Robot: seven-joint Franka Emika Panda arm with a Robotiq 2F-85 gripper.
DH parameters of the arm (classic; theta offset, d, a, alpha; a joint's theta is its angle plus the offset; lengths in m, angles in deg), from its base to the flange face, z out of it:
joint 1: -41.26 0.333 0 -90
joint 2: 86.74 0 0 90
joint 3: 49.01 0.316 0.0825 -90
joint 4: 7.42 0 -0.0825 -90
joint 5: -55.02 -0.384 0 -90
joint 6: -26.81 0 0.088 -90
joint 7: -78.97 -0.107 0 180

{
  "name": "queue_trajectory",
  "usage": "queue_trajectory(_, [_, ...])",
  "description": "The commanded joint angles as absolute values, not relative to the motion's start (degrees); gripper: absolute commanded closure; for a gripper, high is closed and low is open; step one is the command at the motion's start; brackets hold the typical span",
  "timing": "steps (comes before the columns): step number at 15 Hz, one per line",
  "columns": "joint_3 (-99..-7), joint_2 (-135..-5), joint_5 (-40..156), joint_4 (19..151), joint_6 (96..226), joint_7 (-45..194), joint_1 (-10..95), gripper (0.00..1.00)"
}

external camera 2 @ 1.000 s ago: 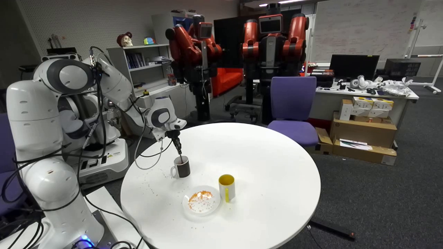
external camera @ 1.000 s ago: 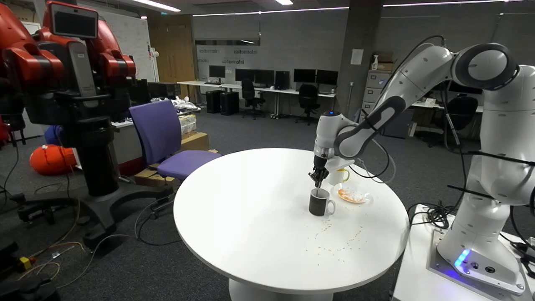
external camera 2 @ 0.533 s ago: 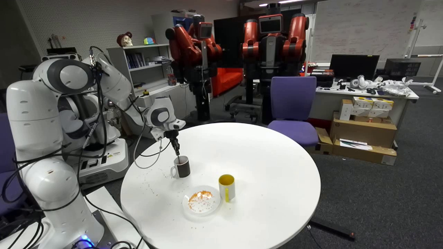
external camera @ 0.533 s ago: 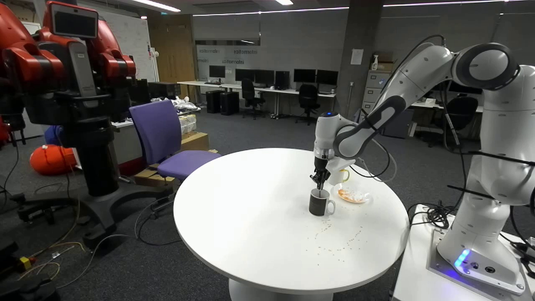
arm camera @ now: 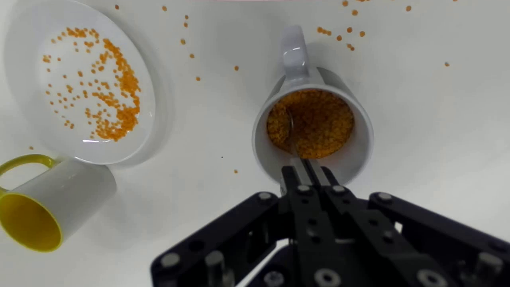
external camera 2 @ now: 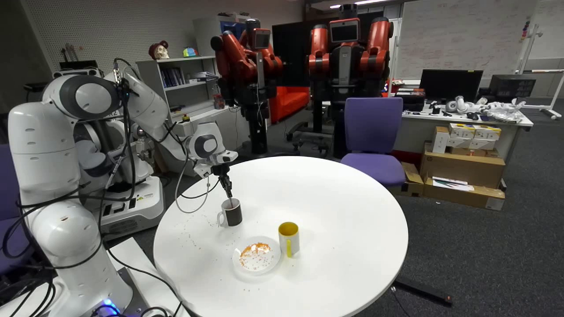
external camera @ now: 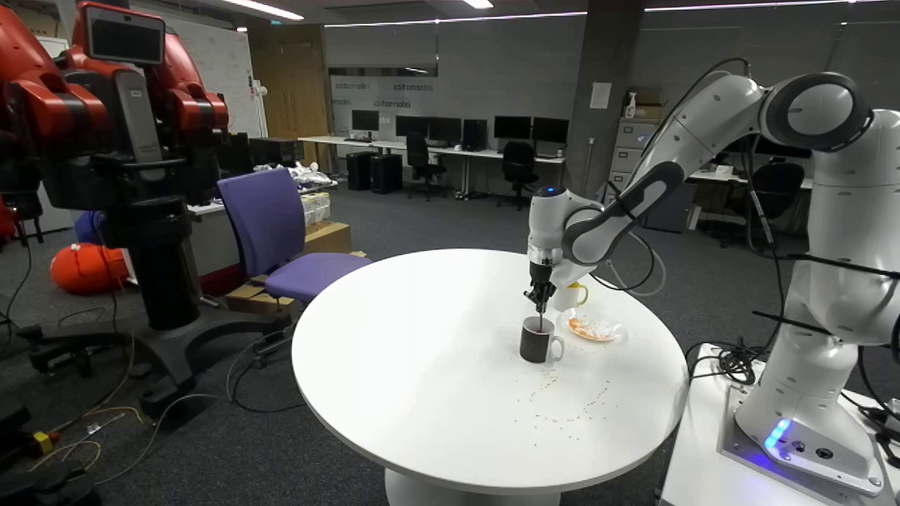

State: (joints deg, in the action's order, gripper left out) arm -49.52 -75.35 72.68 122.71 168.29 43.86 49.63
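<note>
1. Wrist view: gripper (arm camera: 307, 162), one; clenched on the slim handle of a spoon (arm camera: 294, 149), pads nearly together.
2. Spoon, metallic by appearance: dipped into a dark-sided mug (arm camera: 361, 145), bowl down among orange grains (arm camera: 324, 121); load hard to tell.
3. Dark-sided mug, upright: on a round, cornerless white table (external camera 2: 348, 207), nearer the edge facing the robot base (external camera: 830, 422) than the opposite edge; handle toward that same edge.
4. Grain-strewn plate (arm camera: 24, 75), white: near the dark-sided mug; yellow-lined mug (arm camera: 79, 195) just beside the plate, contact uncertain.
5. Stray grains (arm camera: 349, 30): many between dark-sided mug and base-side edge.
6. Handling, as judged: grip firm, thin handle liable to twist; strokes slow and small, well within the mouth.
7. Caution, as judged: light sideways pressure only, against tipping; no knocking of fingertips on the rim.
8. Advice for any lift: bowl level, spoon straight up and clear of the rim before sideways travel; orange grains likely to roll off.
</note>
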Motion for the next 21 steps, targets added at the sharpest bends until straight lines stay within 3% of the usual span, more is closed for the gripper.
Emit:
queue_trajectory(1, [-49.77,-75.69,74.88,121.04,163.12,43.80,50.36,0.99])
queue_trajectory(9, [-47.86,-74.26,62.28,121.20,166.20,51.23,48.64,0.99])
queue_trajectory(21, [-48.75,-74.98,69.95,121.44,163.77,49.87,49.62,0.99])
